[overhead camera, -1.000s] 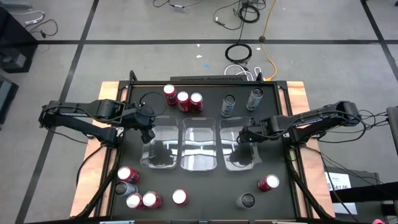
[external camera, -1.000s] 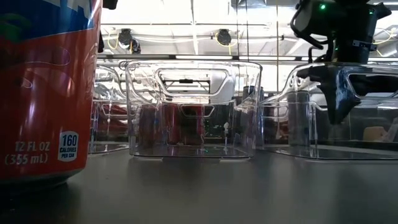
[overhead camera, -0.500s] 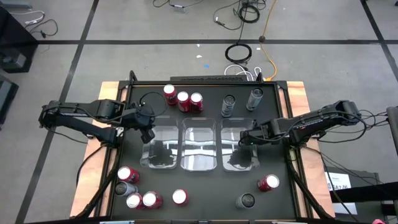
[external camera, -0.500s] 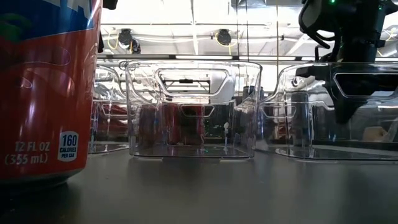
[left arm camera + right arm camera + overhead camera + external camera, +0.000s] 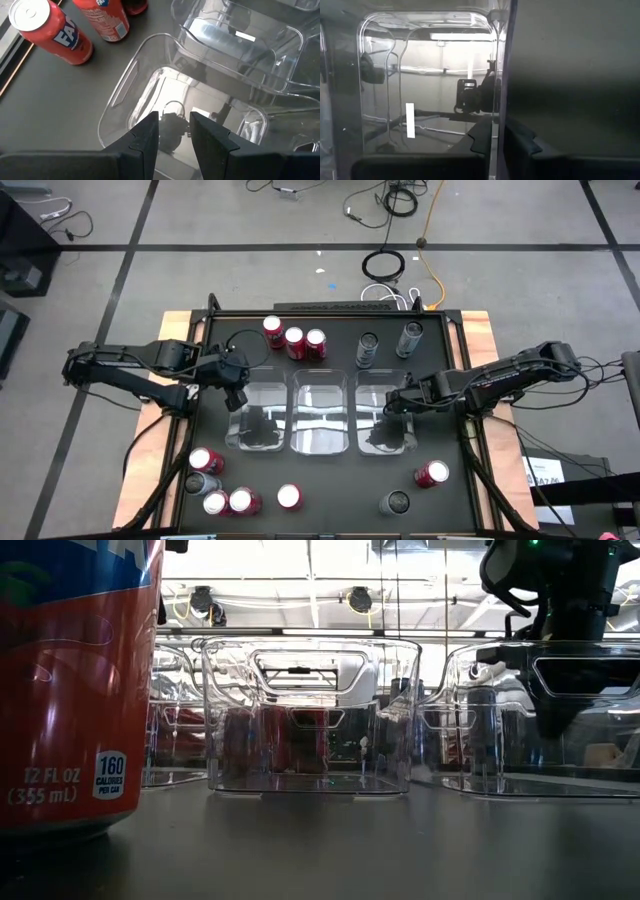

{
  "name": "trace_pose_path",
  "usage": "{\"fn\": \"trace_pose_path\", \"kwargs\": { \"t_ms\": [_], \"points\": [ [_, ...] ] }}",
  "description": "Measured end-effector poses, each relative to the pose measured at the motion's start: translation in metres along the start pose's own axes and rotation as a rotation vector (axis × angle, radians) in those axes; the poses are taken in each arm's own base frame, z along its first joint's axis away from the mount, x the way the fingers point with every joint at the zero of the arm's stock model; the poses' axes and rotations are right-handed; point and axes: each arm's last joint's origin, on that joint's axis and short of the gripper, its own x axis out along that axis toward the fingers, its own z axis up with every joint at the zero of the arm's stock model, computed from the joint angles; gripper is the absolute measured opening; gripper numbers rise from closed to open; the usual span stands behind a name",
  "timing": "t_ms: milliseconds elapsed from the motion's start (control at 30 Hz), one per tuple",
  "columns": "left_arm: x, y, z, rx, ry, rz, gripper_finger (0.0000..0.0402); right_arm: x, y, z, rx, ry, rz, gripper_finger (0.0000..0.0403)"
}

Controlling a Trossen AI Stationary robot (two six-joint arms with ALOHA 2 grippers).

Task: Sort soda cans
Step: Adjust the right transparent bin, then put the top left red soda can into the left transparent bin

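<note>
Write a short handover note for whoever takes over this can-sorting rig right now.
Left gripper: fingers slightly open, empty, above the left bin at its corner.
Right gripper: at the right bin, by its rim, no can in it.
Soda cans: in the high view, five above the bins, five at lower left, two at lower right, all on the table.
Done: nothing; those bins and the middle bin look empty.
Left: sort all twelve.

Red soda cans (image 5: 293,342): eight; three at the far edge, four near left, one near right.
Dark grey cans (image 5: 367,350): four.
Clear bins (image 5: 321,416): three, side by side.
Robot arms (image 5: 130,370): two.
</note>
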Motion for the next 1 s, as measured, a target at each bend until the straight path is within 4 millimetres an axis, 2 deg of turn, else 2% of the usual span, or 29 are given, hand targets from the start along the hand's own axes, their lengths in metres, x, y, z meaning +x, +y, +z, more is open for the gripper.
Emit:
{"fn": "trace_pose_path", "kwargs": {
  "t_ms": [467, 667, 1000],
  "points": [
    [0.0, 0.0, 0.0, -0.001, 0.0, 0.0, 0.0121, -0.005, -0.001, 0.001, 0.002, 0.004, 0.028, 0.0117],
    [0.0, 0.0, 0.0, -0.002, 0.0, 0.0, 0.0121, -0.02, -0.008, 0.005, -0.001, 0.008, 0.114, 0.0131],
    [0.0, 0.0, 0.0, -0.009, -0.001, -0.001, 0.0121, -0.053, -0.027, 0.013, -0.039, 0.012, 0.31, 0.0132]
  ]
}}
